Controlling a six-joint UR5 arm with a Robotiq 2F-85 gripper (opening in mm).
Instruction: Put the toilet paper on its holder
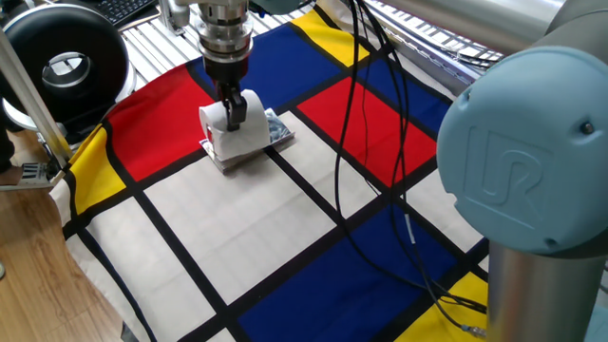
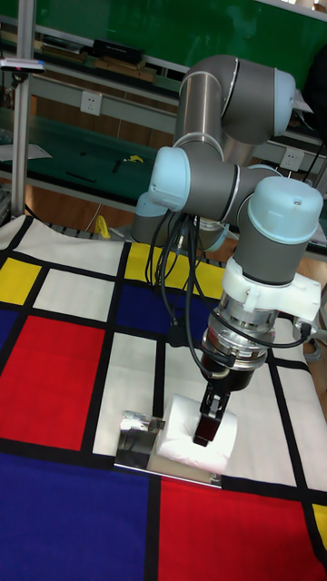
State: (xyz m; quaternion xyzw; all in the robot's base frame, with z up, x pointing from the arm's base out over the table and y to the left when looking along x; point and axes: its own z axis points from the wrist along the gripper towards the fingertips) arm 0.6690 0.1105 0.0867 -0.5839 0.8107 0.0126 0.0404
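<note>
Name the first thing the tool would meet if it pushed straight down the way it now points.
The toilet paper: the tool already sits at the roll, which lies on the holder. Its exact contact is hard to judge.

Bright, even light from above in both views, with only soft, short shadows on the checkered cloth (image 1: 237, 228). Mottled reflections on the holder (image 2: 141, 434). Pale glare on the blue arm joint (image 1: 532, 161), very near the lens and slightly blurred. Background of the tall view dimmer, still sharp.
</note>
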